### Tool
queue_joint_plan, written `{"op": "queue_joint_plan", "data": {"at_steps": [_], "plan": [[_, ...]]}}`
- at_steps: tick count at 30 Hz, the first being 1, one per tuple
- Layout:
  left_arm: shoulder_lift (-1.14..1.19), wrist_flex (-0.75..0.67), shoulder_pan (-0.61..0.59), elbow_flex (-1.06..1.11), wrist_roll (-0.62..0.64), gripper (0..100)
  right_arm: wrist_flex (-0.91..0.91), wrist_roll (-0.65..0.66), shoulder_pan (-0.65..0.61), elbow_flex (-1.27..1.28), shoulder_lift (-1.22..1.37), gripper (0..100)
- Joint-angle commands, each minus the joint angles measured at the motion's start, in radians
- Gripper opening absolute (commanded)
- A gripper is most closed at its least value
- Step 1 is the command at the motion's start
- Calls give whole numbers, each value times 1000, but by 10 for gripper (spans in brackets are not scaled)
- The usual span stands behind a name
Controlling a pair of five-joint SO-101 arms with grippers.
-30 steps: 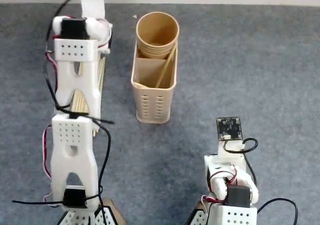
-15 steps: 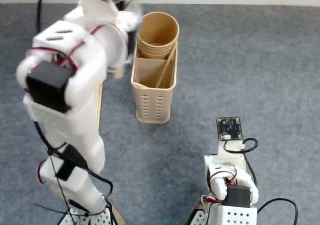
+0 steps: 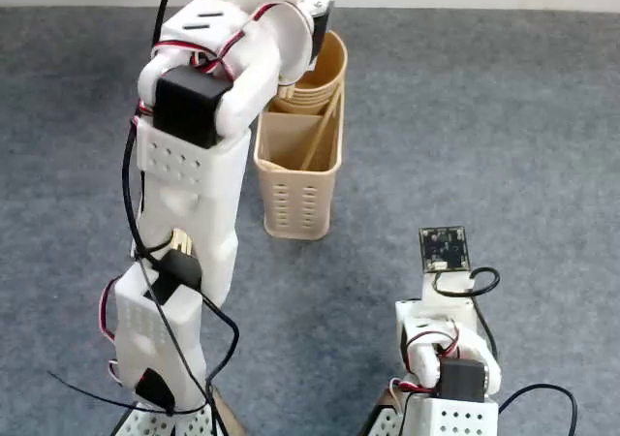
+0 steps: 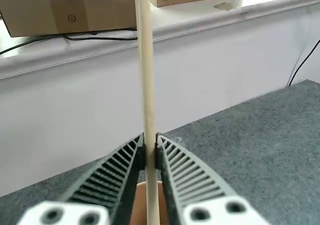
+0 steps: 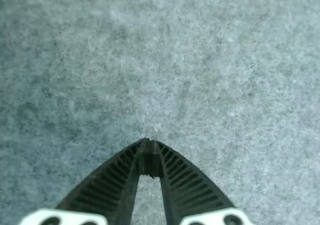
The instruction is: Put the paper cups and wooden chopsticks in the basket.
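A beige perforated basket stands mid-carpet. Stacked paper cups sit in its far compartment, and a wooden chopstick leans in the compartment next to them. My left arm is raised, with its gripper high over the cups. In the left wrist view the left gripper is shut on an upright wooden chopstick, with a cup rim below. A tan sliver of other chopsticks peeks from under that arm. The right arm is folded near the front edge; its gripper is shut, pointing at bare carpet.
Grey carpet lies open to the right of the basket. A white wall and ledge with cardboard boxes and a black cable lie beyond the far edge. Loose wires hang along the left arm.
The left arm rose from the carpet at the left and swung right, carrying a chopstick up over the cups in the basket. The right arm stayed still.
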Motion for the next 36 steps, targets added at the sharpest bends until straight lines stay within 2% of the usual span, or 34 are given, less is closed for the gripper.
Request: {"op": "queue_joint_plan", "data": {"at_steps": [1, 10, 12, 17, 25, 28, 34, 36], "plan": [[-7, -23, 25, -8, 0, 48, 7, 6, 13, 153, -13, 6], [-8, 118, 44, -8, 25, 53, 7, 6, 13, 153, -13, 6], [-8, 123, 42, -8, 68, 56, 7, 6, 13, 153, -13, 6], [-5, 138, 36, -7, 77, 114, 7, 6, 13, 153, -13, 6], [-10, 146, 5, -8, 75, 116, 7, 6, 13, 153, -13, 6], [-24, 169, -70, -33, 74, 116, 7, 6, 13, 153, -13, 6], [-50, 405, -285, -76, 74, 115, 7, 6, 13, 153, -13, 6], [-45, 422, -355, -25, 74, 115, 7, 6, 13, 153, -13, 6]]}}
